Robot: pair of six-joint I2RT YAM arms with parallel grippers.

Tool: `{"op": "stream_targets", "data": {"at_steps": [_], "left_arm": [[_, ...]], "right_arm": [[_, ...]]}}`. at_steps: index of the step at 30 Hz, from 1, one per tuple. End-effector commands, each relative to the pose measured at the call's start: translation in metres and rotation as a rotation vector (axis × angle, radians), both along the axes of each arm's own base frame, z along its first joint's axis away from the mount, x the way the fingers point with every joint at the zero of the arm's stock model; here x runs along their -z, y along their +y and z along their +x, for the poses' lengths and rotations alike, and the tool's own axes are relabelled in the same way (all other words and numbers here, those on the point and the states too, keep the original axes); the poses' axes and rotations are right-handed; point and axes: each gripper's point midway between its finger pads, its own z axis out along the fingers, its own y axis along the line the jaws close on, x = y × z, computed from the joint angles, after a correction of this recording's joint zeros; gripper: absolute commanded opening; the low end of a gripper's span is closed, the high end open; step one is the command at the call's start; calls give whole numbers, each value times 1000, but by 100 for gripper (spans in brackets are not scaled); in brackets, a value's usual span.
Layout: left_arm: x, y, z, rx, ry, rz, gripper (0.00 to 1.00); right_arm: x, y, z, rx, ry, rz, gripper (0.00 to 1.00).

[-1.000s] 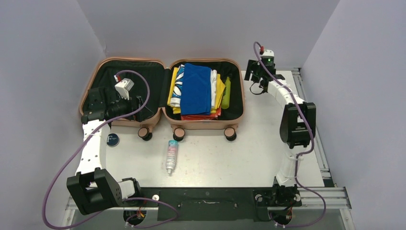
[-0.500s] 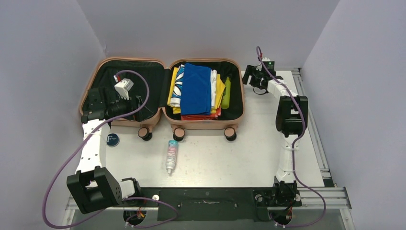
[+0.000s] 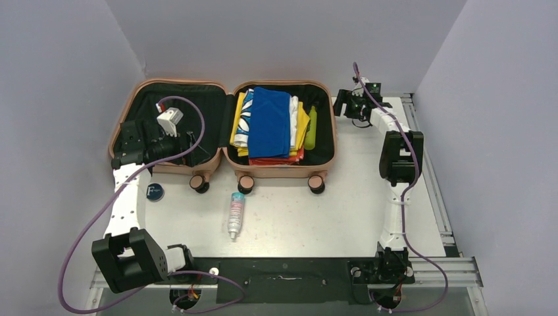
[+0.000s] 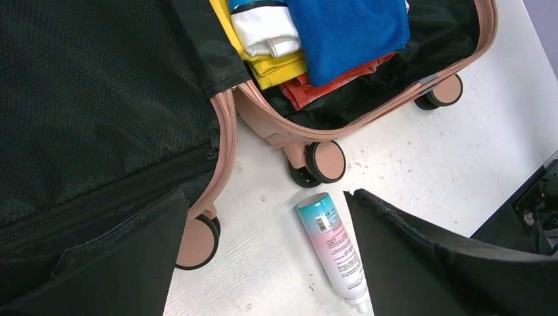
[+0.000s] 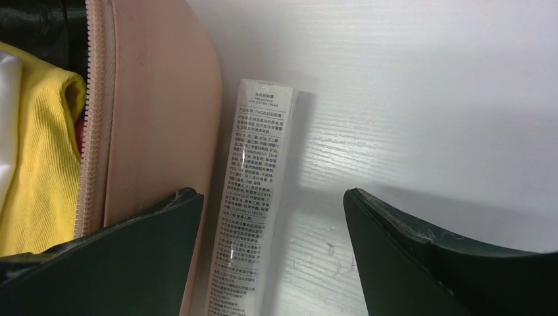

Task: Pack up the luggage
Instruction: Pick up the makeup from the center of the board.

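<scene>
The salmon-pink luggage (image 3: 279, 172) lies open at the back of the table. Its left shell shows black lining. Its right shell holds folded clothes with a blue towel (image 3: 270, 122) on top and a yellow-green bottle (image 3: 310, 128) beside them. My left gripper (image 3: 193, 149) hovers open and empty over the left shell's near edge. In the left wrist view the gripper (image 4: 263, 197) sits above a caster wheel (image 4: 327, 161) and a teal-pink spray bottle (image 4: 332, 247). My right gripper (image 3: 343, 105) is low beside the luggage's right outer wall (image 5: 154, 118). It (image 5: 270, 194) is open around a white printed tube (image 5: 250, 197) lying against that wall.
The spray bottle (image 3: 235, 214) lies on the white table in front of the luggage wheels. A small dark round disc (image 3: 155, 192) lies near the left arm. Grey walls close in the back and both sides. A black rail runs along the near edge.
My right arm has reached forward and lowered its gripper to the table beside the luggage's right wall. The left arm and the objects have not moved.
</scene>
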Motion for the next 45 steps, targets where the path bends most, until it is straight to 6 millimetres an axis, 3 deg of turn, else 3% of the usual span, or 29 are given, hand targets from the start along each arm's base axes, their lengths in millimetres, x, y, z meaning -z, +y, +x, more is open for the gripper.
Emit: {"op": "stream_targets", "data": {"at_steps": [1, 9, 13, 23, 27, 31, 35, 41, 45], "left_arm": [[-8, 0, 6, 8, -45, -8, 96], [-5, 1, 7, 3, -36, -8, 96], [-5, 1, 7, 3, -34, -11, 96], [-3, 3, 8, -2, -22, -18, 96], [-2, 4, 8, -5, -21, -18, 96], [-1, 4, 9, -4, -18, -18, 96], [-2, 4, 8, -4, -19, -20, 96], [-2, 3, 8, 0, -24, -25, 96], [-1, 2, 8, 7, -17, -33, 96]], "right_arm": [[50, 21, -45, -136, 185, 8, 81], [70, 18, -61, -173, 258, 86, 81], [76, 3, -62, -160, 264, 106, 81], [59, 17, -62, -230, 233, 170, 81], [62, 19, -67, -236, 253, 111, 81], [77, 9, -74, -170, 303, -41, 82], [82, -17, -79, -49, 344, -148, 81], [63, -64, -86, 71, 314, -224, 82], [47, -75, -88, 57, 271, -219, 81]]}}
